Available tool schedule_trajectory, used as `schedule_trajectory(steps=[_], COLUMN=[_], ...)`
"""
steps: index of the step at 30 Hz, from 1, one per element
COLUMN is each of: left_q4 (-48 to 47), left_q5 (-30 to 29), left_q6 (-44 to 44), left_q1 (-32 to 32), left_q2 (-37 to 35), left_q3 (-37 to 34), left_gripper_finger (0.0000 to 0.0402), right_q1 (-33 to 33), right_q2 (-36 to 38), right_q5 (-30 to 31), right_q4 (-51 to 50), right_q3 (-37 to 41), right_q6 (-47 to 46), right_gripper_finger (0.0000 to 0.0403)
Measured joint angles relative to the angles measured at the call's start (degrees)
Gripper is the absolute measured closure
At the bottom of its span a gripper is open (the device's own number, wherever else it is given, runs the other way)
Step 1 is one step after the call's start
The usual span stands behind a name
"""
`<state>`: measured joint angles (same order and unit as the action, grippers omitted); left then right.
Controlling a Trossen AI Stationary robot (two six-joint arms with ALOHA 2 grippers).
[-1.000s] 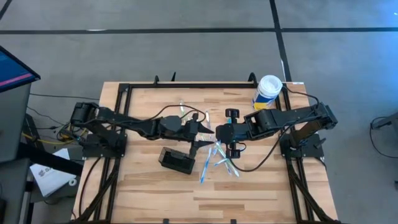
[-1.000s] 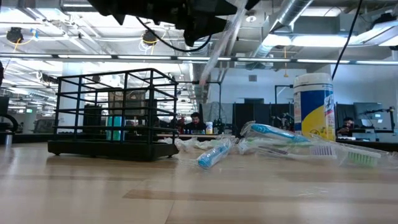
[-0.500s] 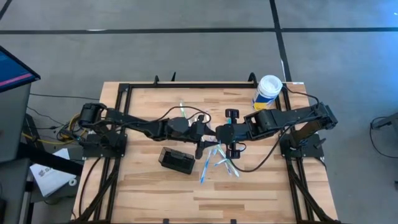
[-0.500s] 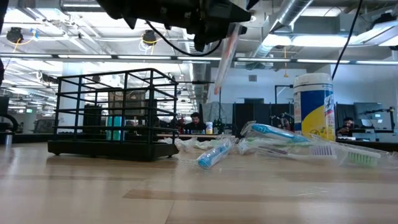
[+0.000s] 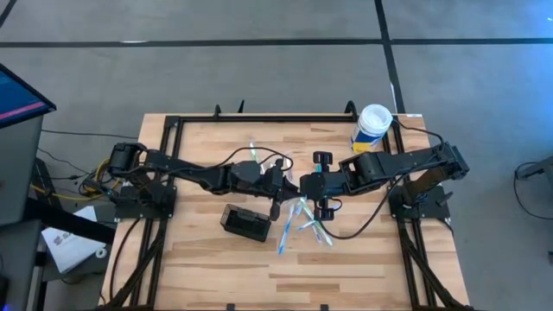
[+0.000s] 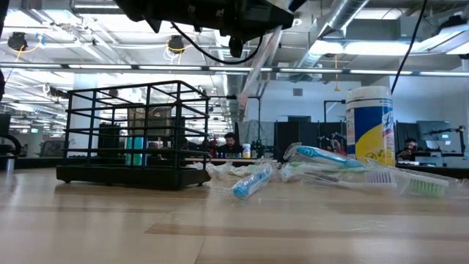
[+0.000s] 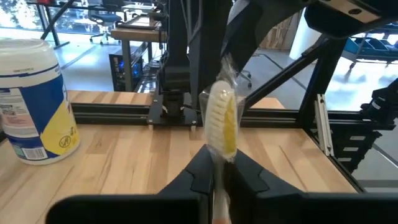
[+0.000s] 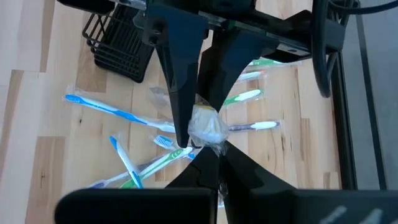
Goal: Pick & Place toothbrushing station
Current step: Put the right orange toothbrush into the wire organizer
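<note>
A plastic-wrapped toothbrush with a yellow-and-white head (image 7: 221, 121) hangs slanted (image 6: 258, 64) high above the table's middle. My left gripper (image 7: 217, 163) and my right gripper (image 8: 214, 155) meet there (image 5: 290, 186), both shut on it. The toothbrushing station, a black wire holder (image 5: 244, 222), stands on its base left of them, nearer the table's front (image 6: 135, 132). Several wrapped toothbrushes (image 5: 301, 223) lie flat on the table under the grippers (image 8: 134, 158). My left gripper pinches the wrapped toothbrush between its two fingers just behind the bristle head (image 7: 219, 154), coming level from the table's left. The head sticks out past the fingertips, clear of the table. My right gripper, coming from the table's right, has the bunched wrapper (image 8: 205, 127) at its shut fingertips. The left fingers (image 8: 183, 87) close on the same spot from the opposite side. The toothbrush hangs clear of the table.
A white-lidded yellow-and-white canister (image 5: 372, 127) stands at the far right corner (image 6: 370, 125). A black frame (image 5: 177, 130) runs along the table's edges. Bare wood lies in front of the holder and the loose toothbrushes.
My left gripper has moved toward the table's right edge, up to the right gripper, and has shut on the toothbrush that the right gripper holds up. The toothbrush has swung a little but stays hanging, slanted, in the air.
</note>
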<state>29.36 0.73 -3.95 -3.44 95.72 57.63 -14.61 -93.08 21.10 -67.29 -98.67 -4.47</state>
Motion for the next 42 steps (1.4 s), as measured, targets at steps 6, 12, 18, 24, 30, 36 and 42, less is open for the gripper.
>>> schedule_trajectory(steps=[6, 12, 18, 24, 30, 36, 42], left_q4=[-0.4, -5.8, -7.6, -7.5, -7.3, -7.1, -6.0], left_q5=[0.2, -0.7, -1.4, -5.5, -12.5, -20.0, -29.6], left_q6=[-0.9, -0.9, -0.9, -0.9, -1.0, -1.0, -0.9], left_q1=[0.0, 0.0, -0.3, -2.7, -7.7, -15.0, -21.9], left_q2=[-0.1, -5.3, -13.5, -22.7, -31.2, -38.0, -41.4], left_q3=[0.0, -0.8, -5.6, -13.3, -20.4, -25.9, -31.3], left_gripper_finger=[0.0395, 0.0395, 0.0395, 0.0395, 0.0396, 0.0396, 0.0396], right_q1=[0.0, 0.0, 0.0, 0.0, 0.0, 0.0, 0.0], right_q2=[0.0, 0.0, 0.2, 0.2, 0.2, 0.2, 0.2], right_q5=[-0.1, -0.1, -0.1, -0.1, -0.1, -0.1, -0.1], right_q4=[0.0, -0.2, -0.1, 0.0, 0.2, 0.5, 0.5], right_q3=[0.0, 0.0, 0.0, 0.0, 0.0, 0.0, 0.0], right_q6=[0.4, 0.0, 0.0, -0.1, -0.1, -0.7, -0.9], right_gripper_finger=[0.0403, 0.0384, 0.0334, 0.0309, 0.0305, 0.0305, 0.0305])
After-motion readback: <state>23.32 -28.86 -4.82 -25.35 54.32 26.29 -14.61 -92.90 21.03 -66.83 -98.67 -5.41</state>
